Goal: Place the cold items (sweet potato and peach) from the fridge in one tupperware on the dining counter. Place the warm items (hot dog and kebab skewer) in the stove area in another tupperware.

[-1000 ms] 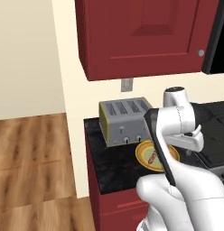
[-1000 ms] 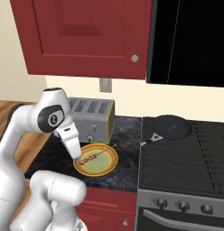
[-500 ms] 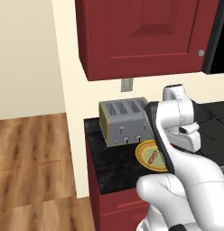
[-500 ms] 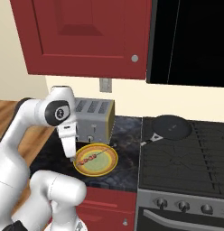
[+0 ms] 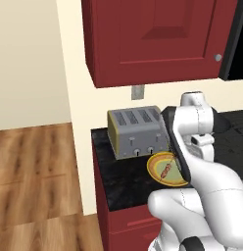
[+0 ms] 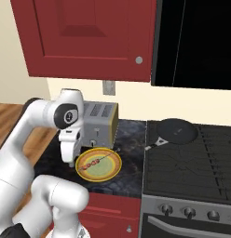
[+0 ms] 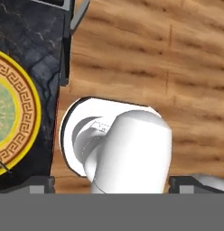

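Observation:
The kebab skewer (image 6: pixel 94 162) lies across a yellow plate (image 6: pixel 112 168) on the dark counter in front of the toaster; in the left base view the kebab skewer (image 5: pixel 166 169) rests on the same plate (image 5: pixel 155 172). My gripper (image 6: pixel 71 161) hangs just left of the plate, pointing down over the counter's front edge. In the hand view my gripper (image 7: pixel 116 184) is open, its tips wide apart with nothing between them, and the plate's rim (image 7: pixel 24 113) is at the left. The hot dog, sweet potato, peach and tupperware are out of view.
A silver toaster (image 6: pixel 101 122) stands behind the plate. To its right, a black pan (image 6: pixel 176 130) sits on the stove (image 6: pixel 196 162). Red cabinets (image 6: pixel 89 37) and a dark microwave (image 6: pixel 196 42) hang above. Wooden floor (image 5: pixel 40 171) lies beyond the counter's left end.
The wrist has turned and the hand has swung slightly left, beside the plate. The jaws stay open. Plate and skewer have not moved.

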You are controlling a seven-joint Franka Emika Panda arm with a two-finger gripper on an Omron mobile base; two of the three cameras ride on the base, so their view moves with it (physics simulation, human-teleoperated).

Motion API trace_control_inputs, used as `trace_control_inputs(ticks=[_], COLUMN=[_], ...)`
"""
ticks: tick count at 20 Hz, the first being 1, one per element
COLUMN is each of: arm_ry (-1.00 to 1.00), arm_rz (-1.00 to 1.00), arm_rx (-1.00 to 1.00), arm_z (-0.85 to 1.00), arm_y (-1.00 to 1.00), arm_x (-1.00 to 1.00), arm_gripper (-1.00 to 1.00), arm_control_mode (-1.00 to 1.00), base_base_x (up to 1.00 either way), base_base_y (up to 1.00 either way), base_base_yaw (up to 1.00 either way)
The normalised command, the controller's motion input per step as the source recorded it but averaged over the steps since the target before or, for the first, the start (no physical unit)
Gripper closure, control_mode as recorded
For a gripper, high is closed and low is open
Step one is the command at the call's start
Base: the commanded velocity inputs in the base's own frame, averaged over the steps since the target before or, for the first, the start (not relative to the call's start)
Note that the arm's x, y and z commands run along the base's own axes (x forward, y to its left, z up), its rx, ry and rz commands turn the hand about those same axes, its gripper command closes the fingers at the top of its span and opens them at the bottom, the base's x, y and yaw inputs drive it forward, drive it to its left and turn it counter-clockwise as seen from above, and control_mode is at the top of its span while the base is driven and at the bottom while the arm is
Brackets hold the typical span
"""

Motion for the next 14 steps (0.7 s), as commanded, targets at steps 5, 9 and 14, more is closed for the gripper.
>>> trace_control_inputs(ticks=[5,9,14], arm_ry=[0.01,0.0,-0.08], arm_rz=[-0.25,0.14,0.7], arm_rx=[0.0,0.0,0.0], arm_z=[-0.13,-0.25,-0.24], arm_y=[0.0,0.0,0.0], arm_x=[0.01,0.2,0.31], arm_gripper=[-1.0,-1.0,-1.0], arm_control_mode=[-1.0,-1.0,-1.0], base_base_x=[0.0,0.0,0.0], base_base_y=[0.0,0.0,0.0], base_base_yaw=[0.0,0.0,0.0])
